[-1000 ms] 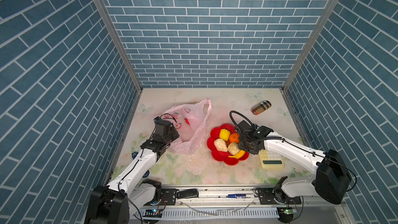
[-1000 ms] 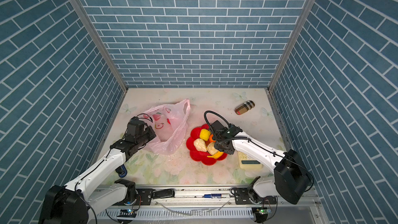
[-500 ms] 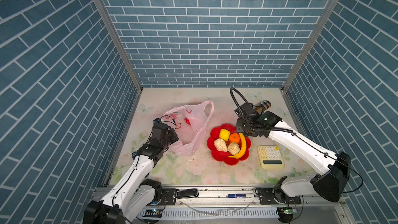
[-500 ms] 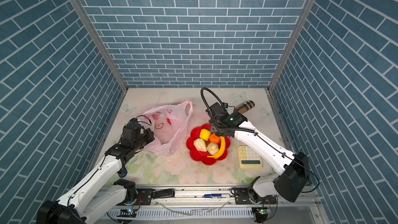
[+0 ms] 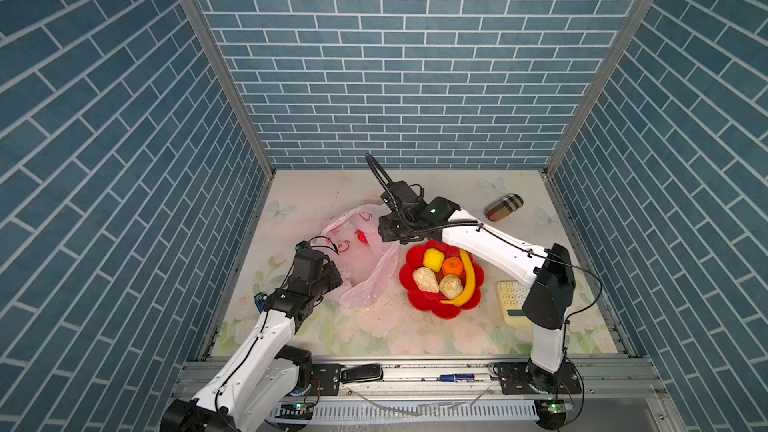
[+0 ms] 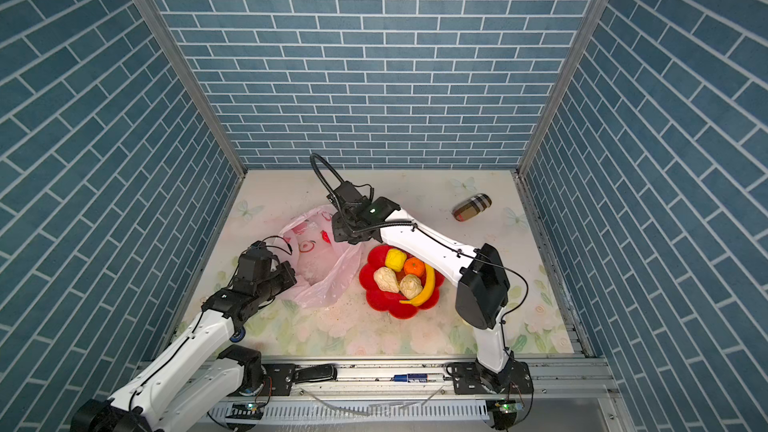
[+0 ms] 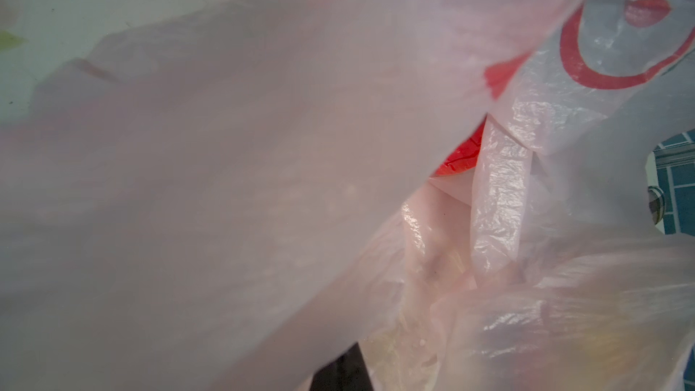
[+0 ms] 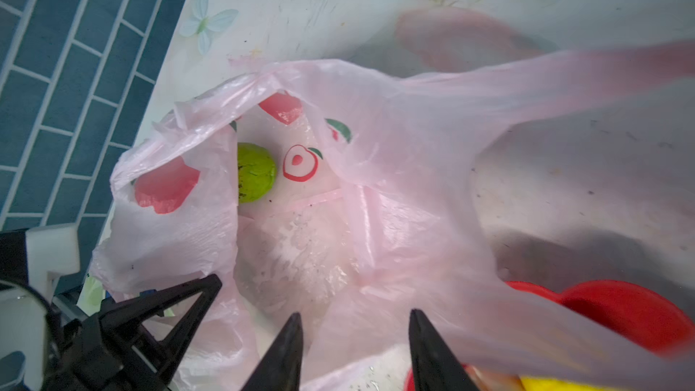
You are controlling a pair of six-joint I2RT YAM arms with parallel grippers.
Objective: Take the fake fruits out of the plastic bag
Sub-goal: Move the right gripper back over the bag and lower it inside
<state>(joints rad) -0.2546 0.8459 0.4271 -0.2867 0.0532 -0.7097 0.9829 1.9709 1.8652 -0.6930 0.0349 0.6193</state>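
Note:
The pale-pink plastic bag (image 5: 365, 280) (image 6: 320, 280) lies left of the red dish (image 5: 415, 305). Its mouth gapes in the right wrist view, with a bumpy green ball (image 8: 255, 173) inside. My left gripper (image 5: 332, 276) (image 6: 289, 278) is shut on the bag's near-left edge, and bag film (image 7: 263, 144) fills the left wrist view. My right gripper (image 8: 355, 315) (image 5: 385, 234) hangs open over the bag's far right side, holding nothing. In the dish lie a banana (image 5: 467, 280), a yellow lump (image 5: 432, 258), an orange one (image 5: 452, 266) and two cream ones (image 5: 424, 279).
A plaid case (image 5: 503, 206) lies at the back right. A cream keypad device (image 5: 512, 303) sits right of the dish, partly behind the right arm. Brick walls close in the left, back and right sides.
My right gripper has risen from the dish and swung left and back to the bag's mouth, leaving the banana in the dish. The left gripper has kept its hold on the bag.

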